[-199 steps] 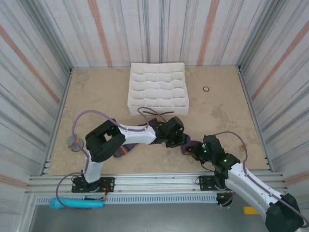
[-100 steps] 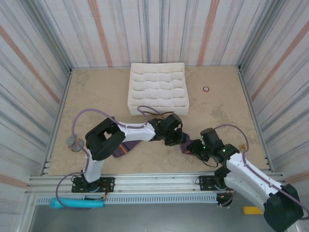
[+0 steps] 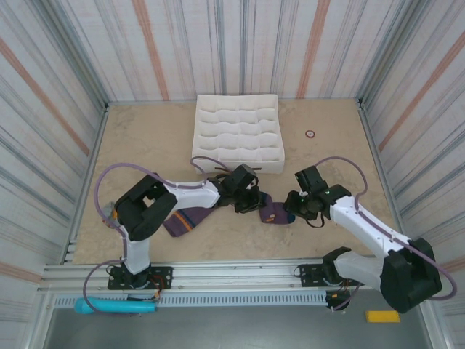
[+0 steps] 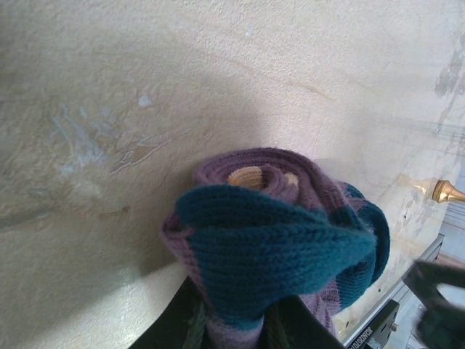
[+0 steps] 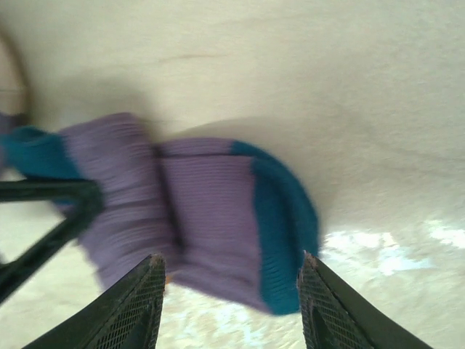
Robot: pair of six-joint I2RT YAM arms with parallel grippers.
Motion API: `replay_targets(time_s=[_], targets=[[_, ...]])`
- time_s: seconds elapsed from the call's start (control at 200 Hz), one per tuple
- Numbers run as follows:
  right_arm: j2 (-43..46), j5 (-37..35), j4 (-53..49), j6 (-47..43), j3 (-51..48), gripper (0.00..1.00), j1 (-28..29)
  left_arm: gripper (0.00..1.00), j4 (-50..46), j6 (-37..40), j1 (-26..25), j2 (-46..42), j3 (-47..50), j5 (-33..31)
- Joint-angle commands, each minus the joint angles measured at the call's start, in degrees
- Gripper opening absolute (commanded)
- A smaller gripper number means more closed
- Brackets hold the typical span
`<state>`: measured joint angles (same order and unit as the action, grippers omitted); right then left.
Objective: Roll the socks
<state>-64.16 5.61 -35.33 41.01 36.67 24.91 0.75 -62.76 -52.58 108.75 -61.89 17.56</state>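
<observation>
Beige table [image 3: 145, 145] — white organizer [image 3: 237, 163] behind; left gripper [image 3: 256, 204] clamped on socks [image 3: 276, 213], right gripper [image 3: 294, 209] apart.

A white compartmented organizer tray [image 3: 237, 134] sits at the far middle of the beige tabletop [image 3: 145, 138], a small red ring [image 3: 310, 134] lies well to its right, striped panels [image 3: 58, 73] wall the table in, and a light-blue tool [image 3: 116, 307] lies beyond the near metal rail [image 3: 232, 275].
</observation>
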Motion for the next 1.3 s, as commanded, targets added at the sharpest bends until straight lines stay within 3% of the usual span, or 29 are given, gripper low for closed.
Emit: replay_targets(time_s=[0.0, 0.281, 0.506, 0.872, 1.297], targets=[[-3.14, -0.03, -1.28, -8.08, 0.73, 0.51, -1.93, 0.00, -3.74, 2.12, 0.37, -1.23, 2.19, -0.52], [-8.30, 9.21, 11.45, -9.10, -3.43, 0.45, -3.82, 0.00, -2.13, 1.69, 0.91, -0.86, 2.83, 1.18], [-11.91, 9.49, 16.33, -8.68, -4.85, 0.36, -3.87, 0.00, -0.24, 0.25, 1.59, -0.99, 4.17, 3.33], [-16.30, 7.19, 15.66, -5.21, -0.89, 0.00, -3.59, 0.00, 3.30, -2.08, 1.63, -3.93, 7.27, 5.06], [-32.55, 4.76, 21.19, -10.47, 16.69, 0.00, 0.56, 0.00, 3.76, -4.43, -1.00, -7.66, 9.49, 2.83]])
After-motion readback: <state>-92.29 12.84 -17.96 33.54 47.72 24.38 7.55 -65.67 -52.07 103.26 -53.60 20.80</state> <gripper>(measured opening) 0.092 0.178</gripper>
